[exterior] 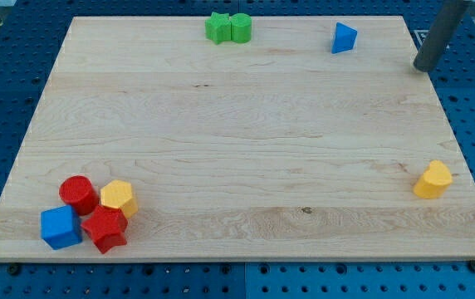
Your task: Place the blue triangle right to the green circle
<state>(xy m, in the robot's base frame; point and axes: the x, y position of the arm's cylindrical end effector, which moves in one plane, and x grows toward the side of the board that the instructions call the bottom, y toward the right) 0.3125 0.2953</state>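
The blue triangle (344,38) lies near the view's top right on the wooden board (246,141). The green circle (241,27) sits at the top edge, touching a green star-like block (217,28) on its left. A wide gap separates the triangle from the green circle, with the triangle to the circle's right. My tip (423,67) is the lower end of the dark rod at the view's top right, just off the board's right edge, to the right of and slightly below the blue triangle, not touching it.
A cluster sits at the bottom left: a red cylinder (79,193), a yellow hexagon block (119,198), a blue cube (60,227) and a red star block (105,228). A yellow heart-like block (433,179) lies near the right edge.
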